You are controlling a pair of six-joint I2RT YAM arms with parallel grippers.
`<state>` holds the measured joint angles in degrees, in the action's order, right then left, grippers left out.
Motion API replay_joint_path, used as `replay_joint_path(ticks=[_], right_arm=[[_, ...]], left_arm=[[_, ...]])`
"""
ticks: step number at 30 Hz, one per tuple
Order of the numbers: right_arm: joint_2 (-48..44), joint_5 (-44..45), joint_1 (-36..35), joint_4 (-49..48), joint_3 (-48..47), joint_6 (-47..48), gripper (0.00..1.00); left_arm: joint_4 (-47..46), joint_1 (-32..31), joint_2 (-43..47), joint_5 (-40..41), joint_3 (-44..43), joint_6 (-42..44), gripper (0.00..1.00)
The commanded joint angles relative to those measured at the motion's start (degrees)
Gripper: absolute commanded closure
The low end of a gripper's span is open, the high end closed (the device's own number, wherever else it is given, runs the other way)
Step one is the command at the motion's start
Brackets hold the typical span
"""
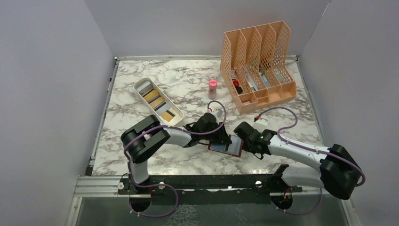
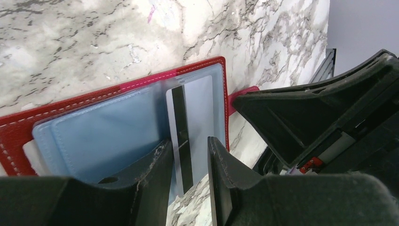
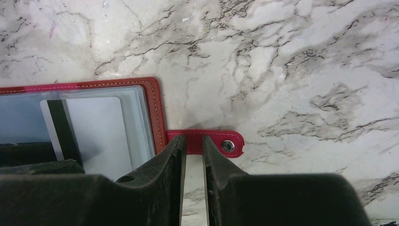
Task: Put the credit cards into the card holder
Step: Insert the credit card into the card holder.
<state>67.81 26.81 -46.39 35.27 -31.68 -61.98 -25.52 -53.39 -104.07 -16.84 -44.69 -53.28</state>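
Note:
The red card holder [image 1: 226, 147] lies open on the marble between both arms, its blue plastic sleeves [image 2: 94, 136] facing up. A pale credit card [image 2: 197, 108] with a black stripe sits partly inside the right sleeve, its near end sticking out. My left gripper [image 2: 188, 148] stands over that near end, jaws a little apart and gripping nothing. My right gripper [image 3: 194, 141] has a narrow gap between its fingers, and their tips rest on the holder's red snap tab [image 3: 216, 139]. The card [image 3: 99, 132] also shows in the right wrist view.
A white tray [image 1: 141, 84] holding several cards stands at the back left. A peach file organizer [image 1: 259, 66] stands at the back right. A small pink-capped bottle [image 1: 212, 88] is to the left of it.

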Motion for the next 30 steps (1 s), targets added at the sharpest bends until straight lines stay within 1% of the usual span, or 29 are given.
replay_joint_path(ticks=[1,3,8,21,27,30], right_arm=[[0.58,1.83,0.12,-1.12,0.31,-2.08,0.77],[0.52,-1.25,0.07,-3.36,1.15,-1.43,0.78],[0.8,-4.04,0.07,-7.36,2.67,-0.96,0.79],[1.68,-4.97,0.07,-10.39,2.99,0.05,0.8],[0.06,-4.51,0.12,-11.41,2.76,1.37,0.8],[-1.15,-4.06,0.07,-11.5,2.46,2.42,0.81]], left_arm=[[0.38,-1.31,-1.52,1.28,-2.2,0.92,0.64],[0.34,-1.66,-2.01,1.33,-2.46,0.82,0.64],[0.38,-2.32,-2.83,1.35,-3.3,0.85,0.64],[0.47,-3.22,-4.21,1.49,-4.44,0.81,0.64],[0.83,-3.22,-2.61,3.16,-3.09,0.51,0.64],[2.54,-3.22,-1.43,4.54,-3.03,1.23,0.64]])
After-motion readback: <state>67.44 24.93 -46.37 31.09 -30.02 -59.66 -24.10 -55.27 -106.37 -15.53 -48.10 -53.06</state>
